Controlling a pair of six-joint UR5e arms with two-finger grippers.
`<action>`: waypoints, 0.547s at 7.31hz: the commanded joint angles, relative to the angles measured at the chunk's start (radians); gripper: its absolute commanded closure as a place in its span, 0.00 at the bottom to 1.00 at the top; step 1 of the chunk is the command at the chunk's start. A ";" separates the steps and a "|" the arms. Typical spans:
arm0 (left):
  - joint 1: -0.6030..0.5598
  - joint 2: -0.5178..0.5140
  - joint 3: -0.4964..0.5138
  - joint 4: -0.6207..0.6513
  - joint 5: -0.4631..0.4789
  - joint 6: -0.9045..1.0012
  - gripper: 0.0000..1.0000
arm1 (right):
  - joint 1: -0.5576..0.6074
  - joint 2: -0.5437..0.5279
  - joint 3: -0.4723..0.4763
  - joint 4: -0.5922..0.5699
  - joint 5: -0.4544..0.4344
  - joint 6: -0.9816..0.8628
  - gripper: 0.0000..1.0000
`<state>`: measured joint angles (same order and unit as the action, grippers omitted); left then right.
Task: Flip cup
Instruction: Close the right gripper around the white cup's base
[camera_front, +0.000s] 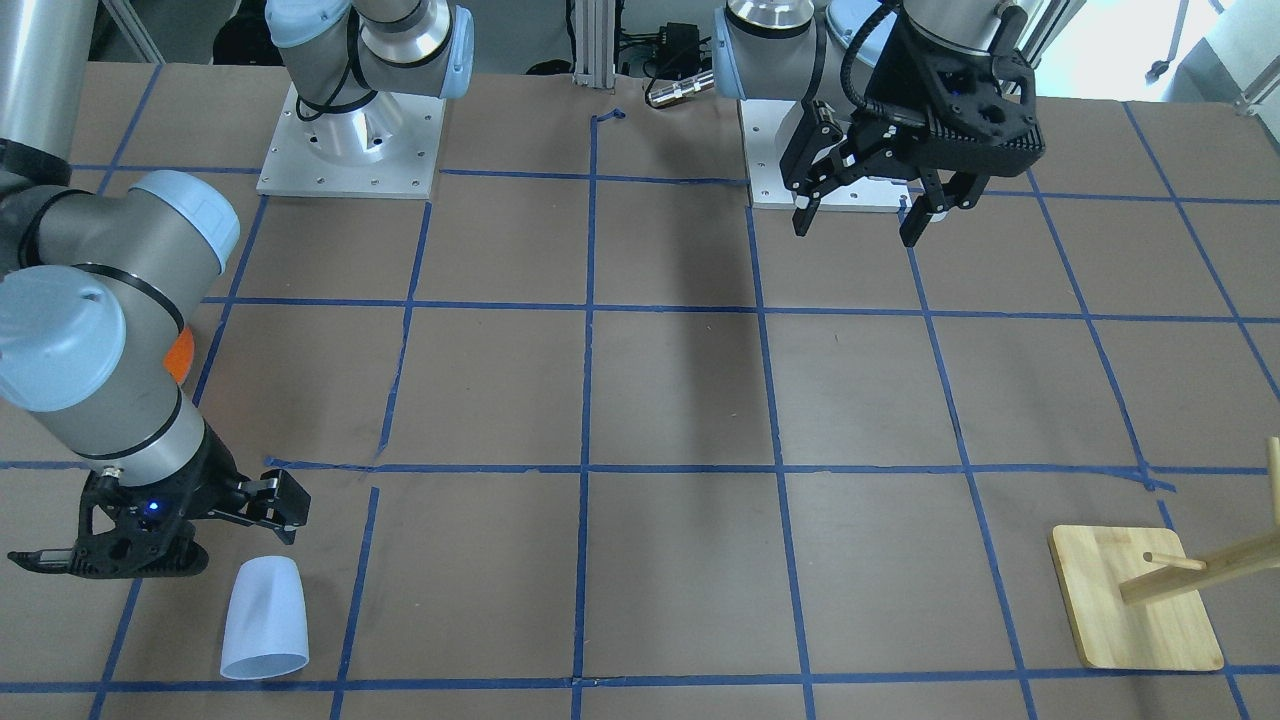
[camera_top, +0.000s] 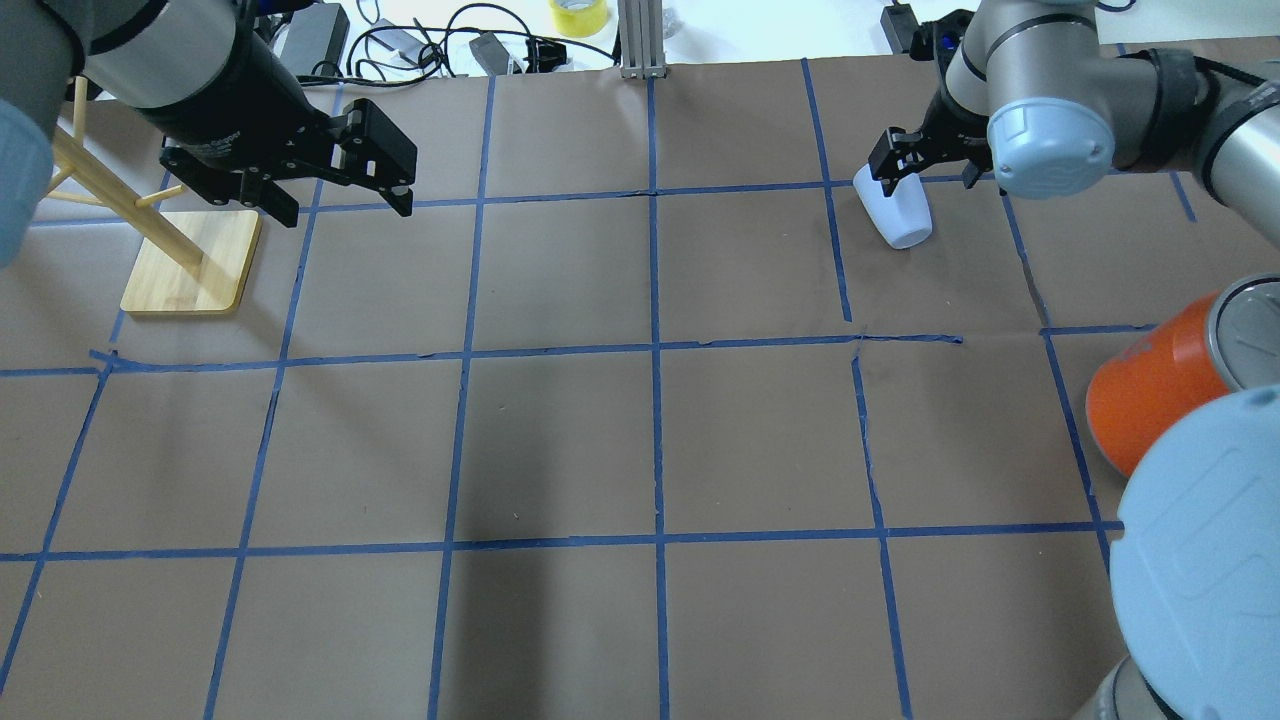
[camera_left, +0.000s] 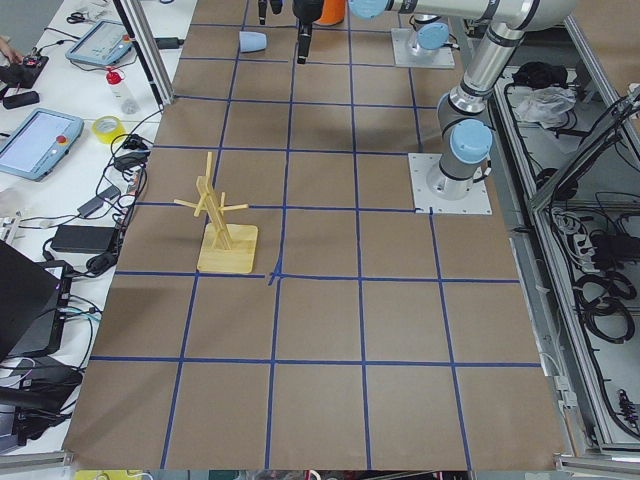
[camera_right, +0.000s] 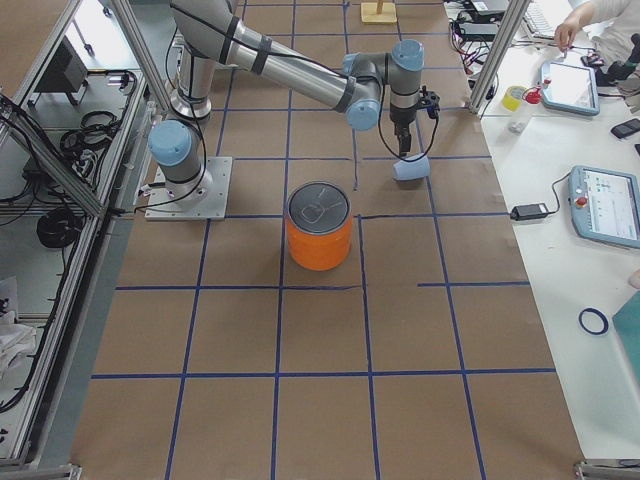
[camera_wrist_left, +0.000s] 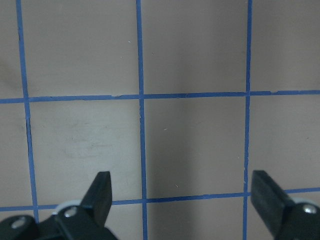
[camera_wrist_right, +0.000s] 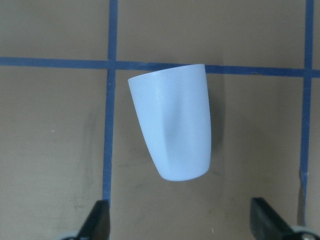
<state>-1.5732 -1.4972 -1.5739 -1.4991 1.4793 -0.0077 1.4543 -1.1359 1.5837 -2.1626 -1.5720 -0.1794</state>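
Observation:
The pale bluish-white cup (camera_front: 265, 615) lies on its side on the brown table, wide rim pointing away from the robot. It also shows in the overhead view (camera_top: 897, 218), the right side view (camera_right: 411, 169), the left side view (camera_left: 253, 41) and the right wrist view (camera_wrist_right: 172, 125). My right gripper (camera_front: 165, 535) (camera_top: 930, 170) (camera_wrist_right: 182, 222) is open and empty, hovering just behind the cup's narrow base, apart from it. My left gripper (camera_front: 860, 228) (camera_top: 340, 203) (camera_wrist_left: 182, 192) is open and empty above bare table well out from its base.
A large orange can with a silver top (camera_top: 1150, 400) (camera_right: 320, 225) stands near my right arm, between its base and the cup. A wooden peg rack on a square board (camera_front: 1135, 600) (camera_top: 190, 260) (camera_left: 225, 235) stands on my left side.

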 joint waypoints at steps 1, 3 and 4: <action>-0.001 0.000 0.000 0.000 -0.001 0.000 0.00 | 0.000 0.081 0.002 -0.166 0.003 -0.063 0.00; -0.001 0.000 0.000 0.000 -0.001 0.000 0.00 | 0.003 0.123 0.004 -0.215 0.007 -0.066 0.00; -0.001 0.000 0.000 -0.001 -0.001 0.000 0.00 | 0.002 0.136 0.007 -0.212 0.004 -0.078 0.00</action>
<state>-1.5739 -1.4972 -1.5739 -1.4993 1.4788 -0.0077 1.4556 -1.0197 1.5884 -2.3648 -1.5663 -0.2477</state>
